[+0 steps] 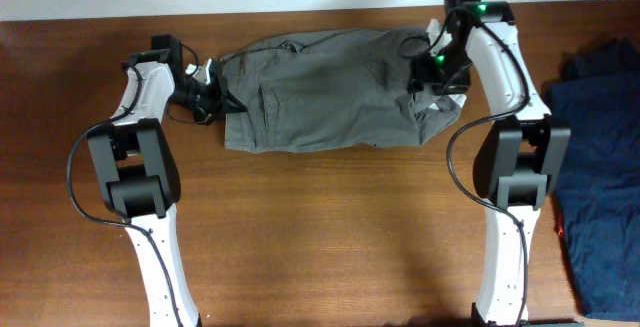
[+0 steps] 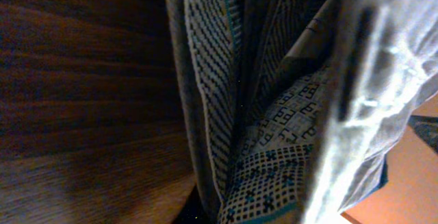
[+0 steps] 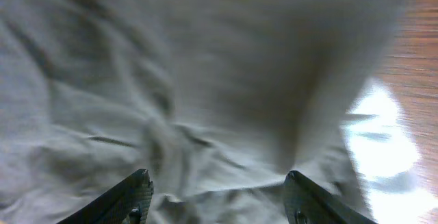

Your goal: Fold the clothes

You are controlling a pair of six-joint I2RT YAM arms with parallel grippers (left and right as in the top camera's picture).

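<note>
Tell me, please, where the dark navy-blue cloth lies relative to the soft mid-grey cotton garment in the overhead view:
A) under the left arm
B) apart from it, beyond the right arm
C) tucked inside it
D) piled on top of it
B: the dark navy-blue cloth lies at the table's edge, outside the right arm, with bare wood between it and the mid-grey cotton garment.

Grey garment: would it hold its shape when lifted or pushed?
Probably floppy: the grey garment lies creased and lumpy. Lifted by one edge, it would likely sag, as its end bunches at the left gripper. Pushed, it would probably wrinkle rather than slide.
</note>
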